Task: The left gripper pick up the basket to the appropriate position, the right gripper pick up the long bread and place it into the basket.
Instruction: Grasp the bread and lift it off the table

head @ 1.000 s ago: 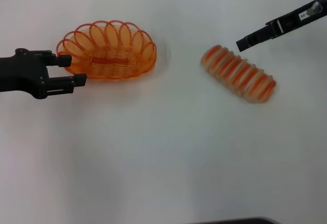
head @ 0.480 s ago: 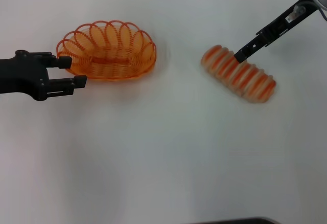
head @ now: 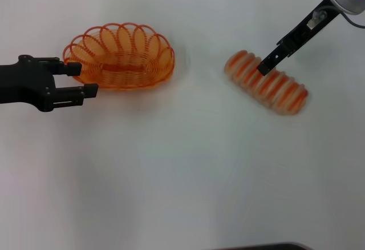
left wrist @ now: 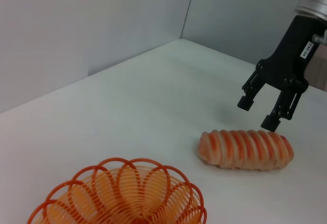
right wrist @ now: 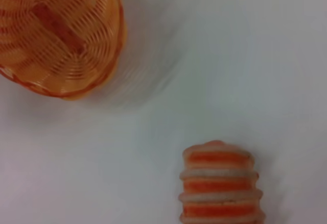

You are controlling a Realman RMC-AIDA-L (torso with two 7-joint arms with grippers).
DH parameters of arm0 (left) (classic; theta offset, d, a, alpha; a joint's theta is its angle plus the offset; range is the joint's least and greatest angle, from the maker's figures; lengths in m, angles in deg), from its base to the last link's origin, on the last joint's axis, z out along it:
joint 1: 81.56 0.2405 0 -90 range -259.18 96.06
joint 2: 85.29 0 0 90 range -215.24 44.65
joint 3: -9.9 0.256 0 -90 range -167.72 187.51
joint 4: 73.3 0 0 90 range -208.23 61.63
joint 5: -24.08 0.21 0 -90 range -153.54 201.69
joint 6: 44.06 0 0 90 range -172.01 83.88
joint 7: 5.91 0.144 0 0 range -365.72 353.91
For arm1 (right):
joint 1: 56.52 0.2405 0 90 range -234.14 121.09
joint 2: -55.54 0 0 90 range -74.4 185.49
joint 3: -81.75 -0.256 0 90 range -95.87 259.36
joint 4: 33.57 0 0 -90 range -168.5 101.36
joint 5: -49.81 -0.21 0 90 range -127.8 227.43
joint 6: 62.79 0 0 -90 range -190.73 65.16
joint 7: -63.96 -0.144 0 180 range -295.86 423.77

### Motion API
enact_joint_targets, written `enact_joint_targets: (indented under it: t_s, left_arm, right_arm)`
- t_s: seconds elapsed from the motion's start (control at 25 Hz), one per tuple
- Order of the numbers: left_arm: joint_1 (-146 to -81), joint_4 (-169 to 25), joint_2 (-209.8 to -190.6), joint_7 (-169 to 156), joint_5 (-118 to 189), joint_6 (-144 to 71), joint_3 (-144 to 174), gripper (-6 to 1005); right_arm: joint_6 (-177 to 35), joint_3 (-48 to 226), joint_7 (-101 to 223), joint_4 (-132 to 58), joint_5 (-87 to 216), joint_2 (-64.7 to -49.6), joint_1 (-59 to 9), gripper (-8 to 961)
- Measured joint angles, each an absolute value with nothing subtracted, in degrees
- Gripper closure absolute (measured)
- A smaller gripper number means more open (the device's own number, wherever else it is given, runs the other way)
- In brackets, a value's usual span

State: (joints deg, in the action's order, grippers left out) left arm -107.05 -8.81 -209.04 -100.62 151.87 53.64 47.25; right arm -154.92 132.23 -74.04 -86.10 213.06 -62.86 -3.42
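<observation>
Neither pickup done yet.
Left gripper point(head: 81, 79) spread open astride the basket point(head: 122, 56) rim, ungrasped on the table point(head: 182, 170); farther right, right gripper point(left wrist: 259, 112) open just above the long bread point(head: 266, 82), unlifted.

Orange wire basket point(head: 120, 57) upright, striped long bread point(head: 266, 83) lying apart

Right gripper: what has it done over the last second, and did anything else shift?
The right gripper turned and lowered slightly toward the long bread and now hangs open just above it, not gripping. The bread, basket and open left gripper at the basket's end stayed put.
</observation>
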Motion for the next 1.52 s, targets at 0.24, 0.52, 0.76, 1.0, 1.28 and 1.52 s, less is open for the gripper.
enact_joint_targets:
  t_s: [0.24, 0.52, 0.76, 1.0, 1.28, 1.52]
  left_arm:
    - [-107.1, -8.3, -209.04, -100.7, 151.9, 53.6, 47.2, 373]
    - [-107.0, -8.3, -209.04, -100.6, 151.9, 53.5, 47.2, 373]
    - [-107.0, -8.4, -209.05, -100.4, 151.9, 53.2, 47.3, 373]
    - [-107.0, -8.4, -209.07, -100.5, 151.9, 53.3, 47.3, 374]
    - [-107.1, -8.4, -209.12, -100.6, 151.9, 53.3, 47.3, 374]
    - [-107.1, -8.4, -209.13, -100.6, 151.9, 53.3, 47.3, 375]
  right_arm:
    - [-153.2, 136.5, -77.5, -85.6, 213.1, -63.52, -3.5, 28]
    - [-151.1, 140.3, -81.1, -84.8, 213.6, -63.93, -3.6, 33]
    - [-148.9, 143.9, -82.4, -83.4, 213.5, -64.04, -3.6, 38]
    - [-148.6, 145.1, -82.4, -82.9, 213.4, -64.19, -3.4, 43]
    - [-147.6, 147.1, -82.6, -81.1, 213.3, -64.19, -3.2, 49]
    - [-146.5, 147.9, -82.6, -79.7, 213.3, -64.41, -3.0, 53]
